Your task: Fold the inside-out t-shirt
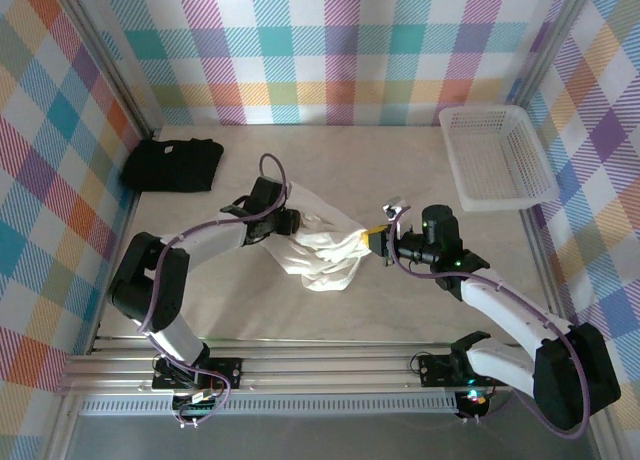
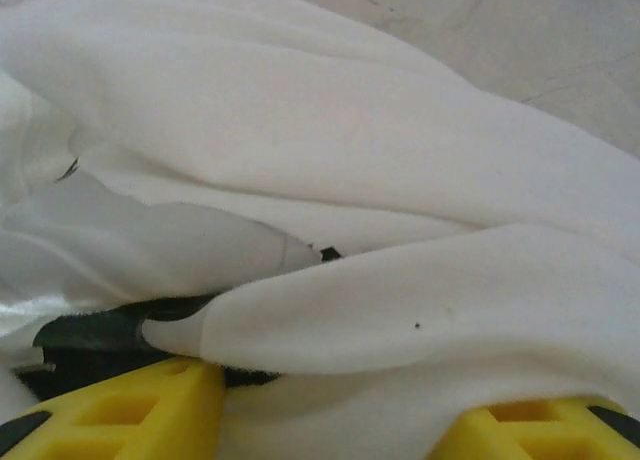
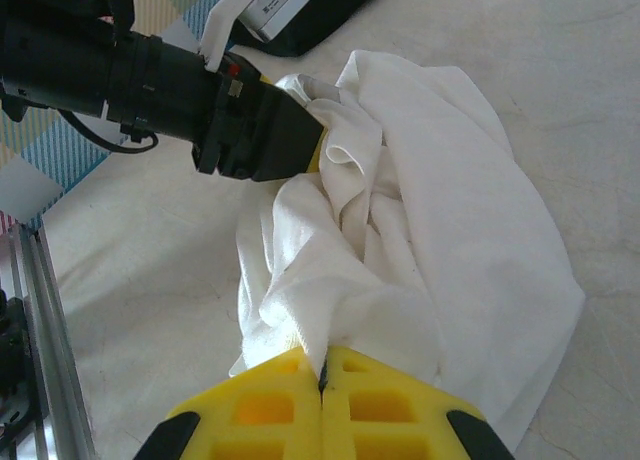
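The inside-out t-shirt [image 1: 325, 252] is a bunched white heap in the middle of the table. My right gripper [image 3: 322, 375] is shut on a twisted fold at the heap's right side, and in the top view that gripper [image 1: 376, 242] sits at the shirt's right edge. My left gripper [image 1: 291, 223] is pushed into the heap's upper left. In its wrist view, its yellow fingers [image 2: 150, 405] stand apart with thick folds of the t-shirt [image 2: 330, 160] lying between them. In the right wrist view, the left gripper [image 3: 312, 145] is nosed into the cloth [image 3: 450, 210].
A folded black t-shirt [image 1: 172, 165] lies at the back left near the wall. A white plastic basket [image 1: 497, 155] stands at the back right. Checked walls close in the table on three sides, and a metal rail [image 1: 320, 370] runs along the near edge.
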You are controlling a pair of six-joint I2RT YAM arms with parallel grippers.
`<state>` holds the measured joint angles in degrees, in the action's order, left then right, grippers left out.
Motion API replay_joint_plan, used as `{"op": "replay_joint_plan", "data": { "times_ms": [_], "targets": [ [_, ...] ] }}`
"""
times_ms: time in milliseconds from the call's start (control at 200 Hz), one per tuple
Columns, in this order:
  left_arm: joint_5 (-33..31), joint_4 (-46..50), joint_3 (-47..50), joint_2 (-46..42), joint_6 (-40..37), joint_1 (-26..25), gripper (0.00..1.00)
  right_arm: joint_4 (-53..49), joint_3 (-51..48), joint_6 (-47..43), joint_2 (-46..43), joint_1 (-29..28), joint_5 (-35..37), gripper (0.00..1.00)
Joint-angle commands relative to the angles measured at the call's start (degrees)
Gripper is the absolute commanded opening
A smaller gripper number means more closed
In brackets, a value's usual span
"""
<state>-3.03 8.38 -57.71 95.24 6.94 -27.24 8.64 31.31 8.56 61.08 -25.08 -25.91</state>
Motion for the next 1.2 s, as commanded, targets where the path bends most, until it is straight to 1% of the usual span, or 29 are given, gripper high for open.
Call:
{"op": "replay_joint_plan", "data": {
  "times_ms": [0, 55, 85, 105, 140, 175, 250, 280, 350, 405, 445, 520, 595, 680, 785, 840, 960, 1025, 1065, 1125, 1195],
  "targets": [
    [0.7, 0.1, -2.7, 1.4, -1.2, -0.2, 0.44, -0.6, 1.7, -1.0, 0.1, 0.3, 0.0, 0.0],
    [0.9, 0.2, -3.8, 2.2, -1.2, -0.1, 0.32, -0.4, 2.0, -1.0, 0.3, 0.3, 0.0, 0.0],
    [1.2, 0.4, -4.6, 2.5, -1.2, 0.1, 0.24, -0.7, 2.3, -1.1, 0.4, 0.3, 0.2, 0.0],
    [1.3, 0.6, -5.1, 2.6, -1.1, 0.1, 0.16, -1.1, 2.6, -1.2, 0.3, 0.3, 0.7, 0.0],
    [1.9, 1.0, -6.0, 2.3, -0.7, 0.4, 0.06, -2.0, 3.3, -1.4, 0.1, 0.3, 1.7, 0.0],
    [2.8, 0.9, -6.7, 1.4, 0.0, 0.9, 0.0, -3.7, 4.8, -1.7, -0.6, 0.4, 3.0, 0.0],
    [6.5, 0.0, -7.9, -2.1, 2.9, 3.4, 0.0, -6.1, 7.7, -2.7, -3.5, 0.7, 3.0, 0.0],
    [9.5, -0.6, -8.3, -4.1, 4.9, 5.0, 0.0, -6.6, 8.7, -3.1, -5.2, 0.8, 2.7, 0.0],
    [16.8, -4.0, -7.8, -8.9, 11.7, 9.9, 0.0, -7.0, 9.9, -4.4, -10.3, 1.0, 2.4, 0.0],
    [21.0, -7.7, -6.6, -12.2, 18.0, 13.5, 0.0, -7.1, 9.2, -5.9, -14.3, 1.2, 2.9, 0.0],
    [22.5, -9.4, -6.1, -14.1, 21.5, 16.2, 0.0, -7.2, 8.0, -7.0, -17.0, 1.2, 3.8, 0.0],
    [24.5, -11.0, -5.7, -16.2, 26.0, 19.5, 0.0, -7.0, 4.2, -8.5, -21.0, 1.3, 5.5, 0.0],
    [26.5, -12.6, -5.0, -17.2, 29.3, 21.6, 0.0, -6.3, -0.2, -7.8, -22.6, 1.3, 6.6, 0.0],
    [29.1, -14.3, -4.4, -17.3, 31.3, 22.0, 0.0, -4.5, -4.1, -5.0, -21.4, 1.2, 6.9, 0.0],
    [33.9, -16.8, -3.6, -16.9, 32.5, 21.8, 0.0, -0.9, -7.0, -2.6, -17.9, 1.1, 6.1, 0.0],
    [35.7, -17.8, -2.7, -17.2, 32.2, 21.2, 0.0, -0.5, -7.1, -1.8, -15.3, 1.0, 6.6, 0.0],
    [37.5, -19.7, -0.4, -18.8, 31.1, 19.5, 0.0, 0.1, -6.7, 0.1, -9.0, 0.0, 6.6, 0.0],
    [38.8, -20.9, 0.4, -19.8, 30.3, 18.4, 0.0, -1.0, -5.5, 0.4, -5.2, -1.2, 6.6, 0.08],
    [39.4, -21.4, 0.9, -20.6, 29.4, 17.7, 0.0, -2.4, -4.3, -0.4, -3.2, -2.4, 6.5, 0.16],
    [40.0, -21.9, 2.0, -22.0, 27.3, 16.3, 0.0, -5.4, -1.6, -3.7, -1.0, -5.2, 6.0, 0.28],
    [40.3, -21.6, 3.2, -23.7, 24.6, 15.0, 0.0, -8.2, 1.8, -9.0, -0.6, -9.1, 7.9, 0.4]
  ]
}}
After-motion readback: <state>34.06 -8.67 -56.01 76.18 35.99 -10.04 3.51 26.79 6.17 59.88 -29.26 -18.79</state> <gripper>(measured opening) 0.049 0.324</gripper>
